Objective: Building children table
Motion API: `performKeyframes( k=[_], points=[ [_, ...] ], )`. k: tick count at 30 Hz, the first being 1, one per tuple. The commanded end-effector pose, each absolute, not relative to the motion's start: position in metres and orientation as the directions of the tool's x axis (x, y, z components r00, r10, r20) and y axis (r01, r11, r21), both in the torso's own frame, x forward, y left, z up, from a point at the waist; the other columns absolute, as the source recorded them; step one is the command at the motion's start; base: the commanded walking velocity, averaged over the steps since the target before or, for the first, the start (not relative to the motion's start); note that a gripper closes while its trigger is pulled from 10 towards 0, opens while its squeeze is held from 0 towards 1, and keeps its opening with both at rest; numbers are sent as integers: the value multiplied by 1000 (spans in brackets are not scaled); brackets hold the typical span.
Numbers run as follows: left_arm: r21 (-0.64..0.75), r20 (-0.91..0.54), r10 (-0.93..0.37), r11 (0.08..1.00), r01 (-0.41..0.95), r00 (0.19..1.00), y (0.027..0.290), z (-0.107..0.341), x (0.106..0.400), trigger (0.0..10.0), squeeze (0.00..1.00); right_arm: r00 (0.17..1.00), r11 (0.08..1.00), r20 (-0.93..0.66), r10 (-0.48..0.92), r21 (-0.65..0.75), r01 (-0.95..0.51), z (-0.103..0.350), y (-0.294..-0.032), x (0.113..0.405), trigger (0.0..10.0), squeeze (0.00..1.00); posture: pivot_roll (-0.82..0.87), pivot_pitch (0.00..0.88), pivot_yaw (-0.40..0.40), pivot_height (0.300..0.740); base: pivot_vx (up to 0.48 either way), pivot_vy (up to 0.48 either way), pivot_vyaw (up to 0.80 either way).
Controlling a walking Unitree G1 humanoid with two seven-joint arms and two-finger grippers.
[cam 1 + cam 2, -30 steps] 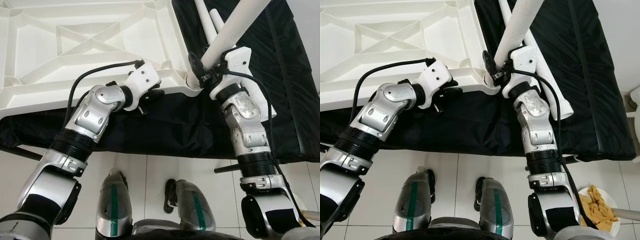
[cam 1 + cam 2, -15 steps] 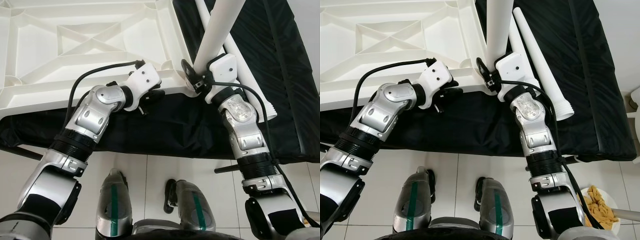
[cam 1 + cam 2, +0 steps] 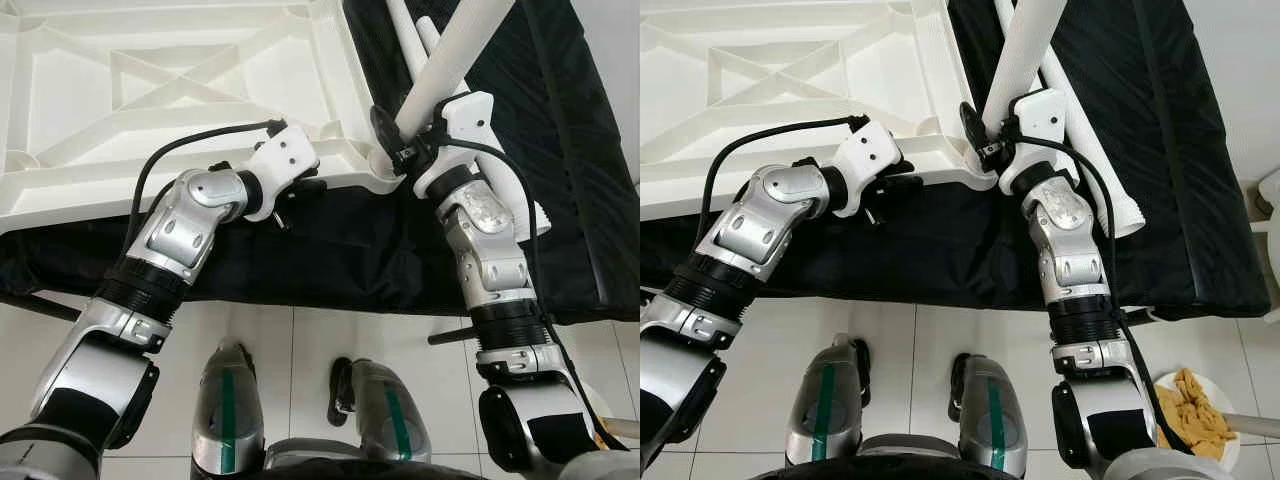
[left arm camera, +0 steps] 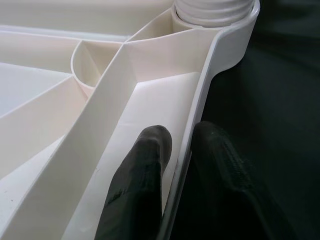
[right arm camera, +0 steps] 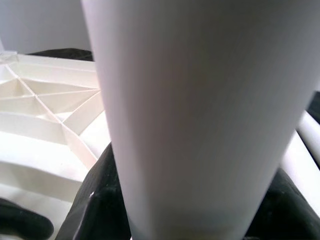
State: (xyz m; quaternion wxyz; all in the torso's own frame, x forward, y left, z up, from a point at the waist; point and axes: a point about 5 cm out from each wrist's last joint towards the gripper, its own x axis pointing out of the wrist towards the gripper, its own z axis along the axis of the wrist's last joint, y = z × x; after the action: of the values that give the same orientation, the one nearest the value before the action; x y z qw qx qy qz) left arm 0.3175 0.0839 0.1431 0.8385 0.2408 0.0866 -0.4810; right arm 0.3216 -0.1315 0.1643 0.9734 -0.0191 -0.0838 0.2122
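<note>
A: White moulded plastic — the upside-down ribbed white plastic tabletop (image 3: 180,90) is laid on the black fabric cover (image 3: 560,150), its near right corner socket (image 4: 212,10) taken up by the threaded end of the long white plastic tube leg (image 3: 450,65). The leg is seen tilted, not upright.

B: Grippers?

A: The left gripper (image 4: 182,150) is clamped over the tabletop's thin near rim, one black finger inside, one outside. The right gripper (image 3: 400,135) is closed round the leg low down, just above the socket.

B: Handling?

A: Both parts are judged light, hollow, stiff and smooth, so slipping in the fingers is likely. The leg is best held near its base, as it is now, so that the thread can be steered; the rim is a fair hold for steadying. Cross-threading is the risk while the leg leans.

B: Anything unclear?

A: How far the thread is seated cannot be told. The leg's top is cut off by the frame. Two spare white tube legs (image 3: 1085,150) are partly hidden behind the right arm. A plate of yellowish pieces (image 3: 1190,410) on the floor is cropped.
</note>
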Motion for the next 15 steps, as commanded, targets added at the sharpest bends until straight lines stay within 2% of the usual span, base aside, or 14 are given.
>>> performKeyframes(
  k=[1, 15],
  points=[
    [421, -273, -775, 437, 795, 571, 82, 173, 323, 10000, 0, 948, 948, -2, 317, -6, -317, 132, -153, 322, 10000, 0, 75, 92, -40, 740, 0, 0, 0],
    [426, -268, -777, 435, 793, 570, 82, 174, 322, 10000, 0, 955, 960, -116, 272, 98, -261, 119, -160, 329, 10000, 0, 76, 81, -44, 740, 0, 0, 0]
  ],
)
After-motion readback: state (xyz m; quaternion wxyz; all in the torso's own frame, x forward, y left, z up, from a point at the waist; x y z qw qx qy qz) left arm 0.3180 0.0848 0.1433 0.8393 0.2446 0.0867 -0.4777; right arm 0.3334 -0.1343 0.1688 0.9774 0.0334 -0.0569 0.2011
